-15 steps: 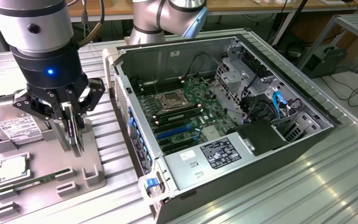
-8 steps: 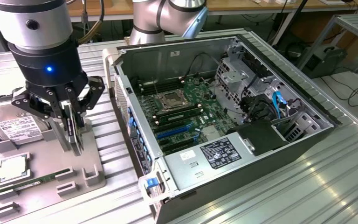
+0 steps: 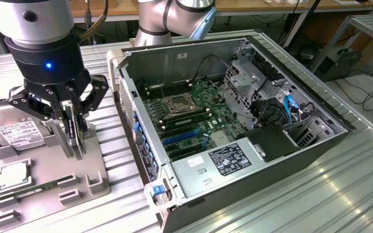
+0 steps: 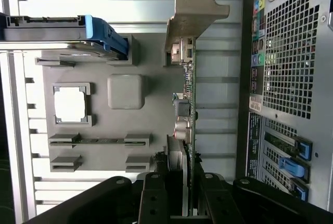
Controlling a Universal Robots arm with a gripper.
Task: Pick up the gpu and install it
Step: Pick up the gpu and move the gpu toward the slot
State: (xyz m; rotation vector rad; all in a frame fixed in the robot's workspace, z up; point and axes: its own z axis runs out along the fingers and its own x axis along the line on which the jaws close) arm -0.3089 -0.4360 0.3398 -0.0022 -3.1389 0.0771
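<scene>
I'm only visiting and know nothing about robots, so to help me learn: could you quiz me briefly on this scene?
1. Which part stands between the fingers of the gripper? A) hard drive B) gpu C) RAM stick
2. True or false: the computer case lies open, with its motherboard in sight.
3. Fill in: the gpu stands edge-on over the gray ____, at the exterior view's left.

Key: 1 B; 2 true; 3 tray.

The arm (image 3: 34, 24) hangs upright, wrist downward, its claw (image 3: 68, 115) pinched onto the gpu (image 4: 183, 110).
</scene>
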